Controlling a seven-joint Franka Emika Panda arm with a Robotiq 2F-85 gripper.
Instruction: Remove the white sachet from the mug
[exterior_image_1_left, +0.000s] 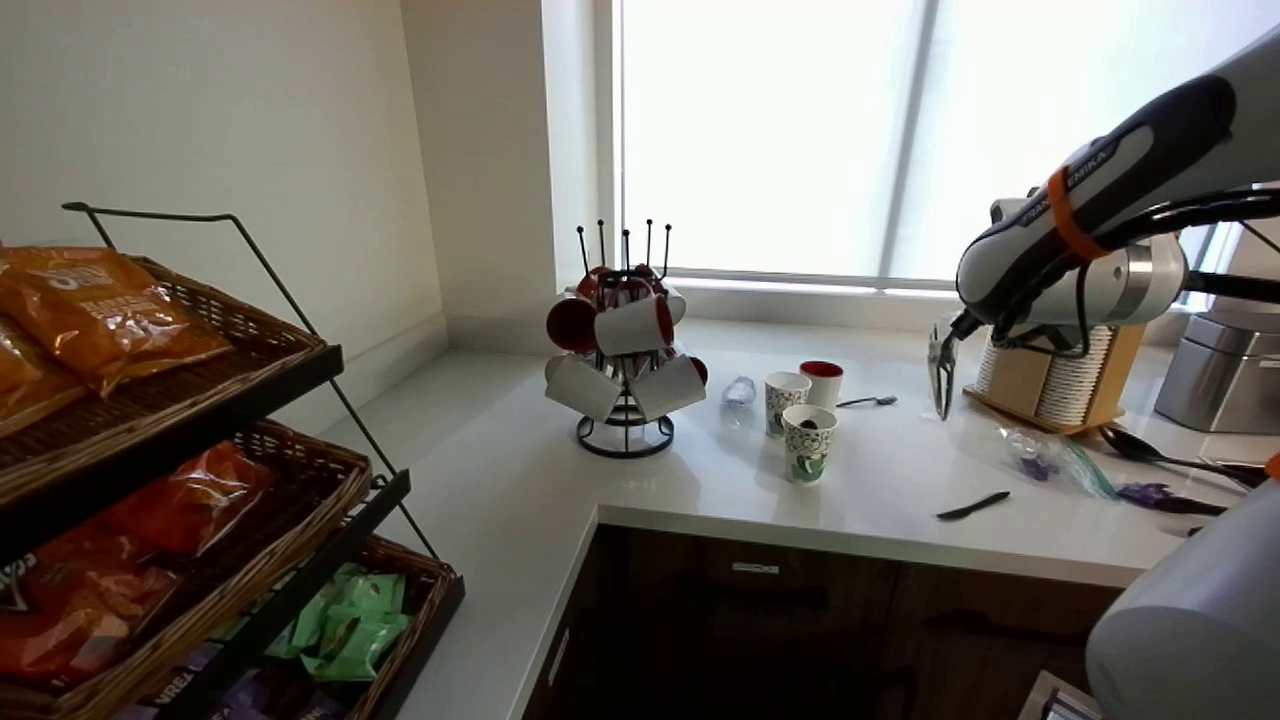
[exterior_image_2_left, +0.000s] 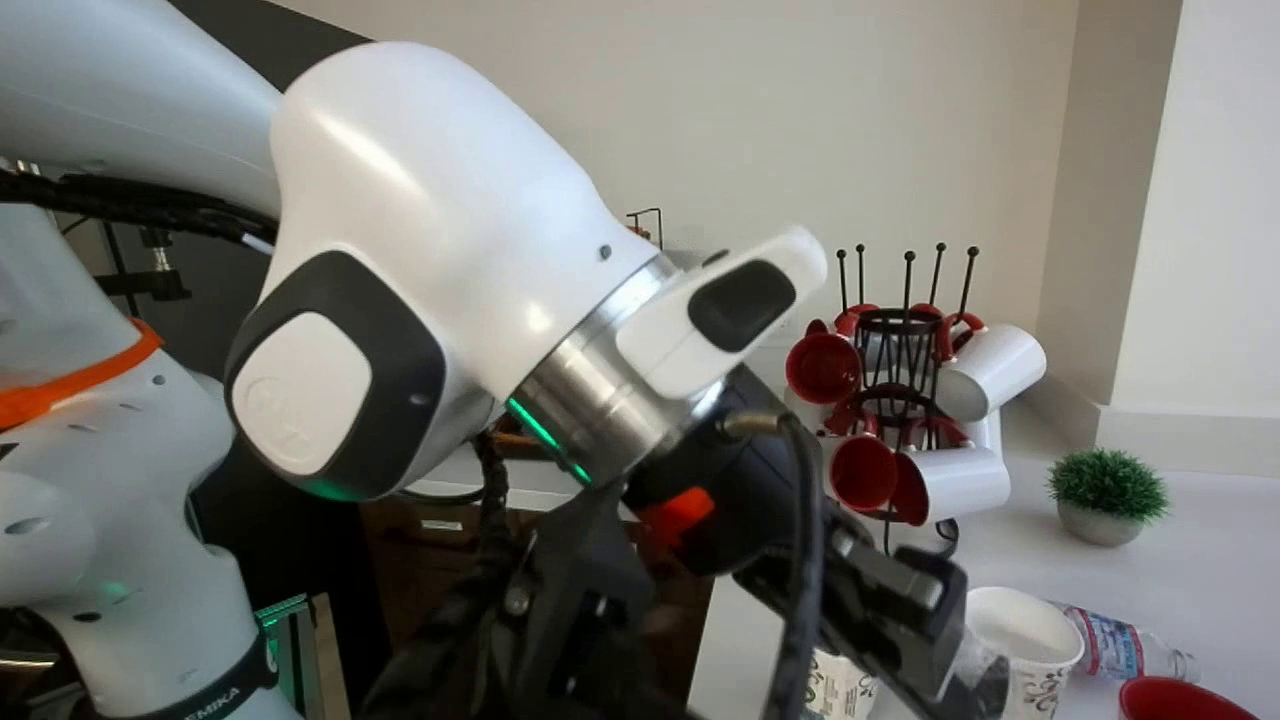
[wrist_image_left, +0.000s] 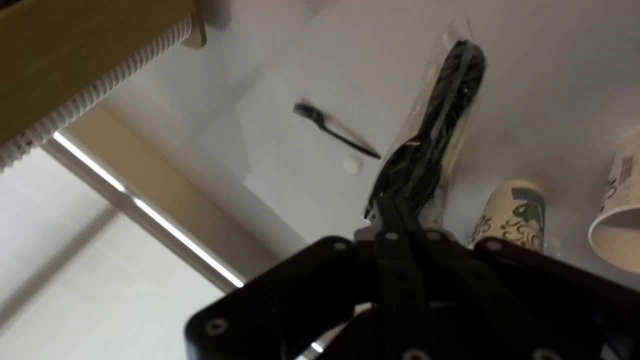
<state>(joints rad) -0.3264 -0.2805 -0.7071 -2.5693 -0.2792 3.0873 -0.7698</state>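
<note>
You have one glossy white countertop (exterior_image_1_left: 700, 490), carrying: black wire mug rack (exterior_image_1_left: 625, 454); white paper cup with green motif (exterior_image_1_left: 808, 450); scroll-patterned white paper cup (exterior_image_1_left: 784, 406); white red-lined cup (exterior_image_1_left: 824, 391); clear plastic bottle (exterior_image_2_left: 1108, 642); black fork (wrist_image_left: 340, 134); black knife (exterior_image_1_left: 973, 506); clear plastic bag (exterior_image_1_left: 1035, 458); pale wooden rack (exterior_image_1_left: 1121, 362); brushed-metal box (exterior_image_1_left: 1222, 376); green potted plant (exterior_image_2_left: 1108, 487).

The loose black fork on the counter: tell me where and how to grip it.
Grip the black fork mid-handle, probably from above, closing across it: it lies flat, its handle slim. The tool should first release the clear packet it holds.
</note>
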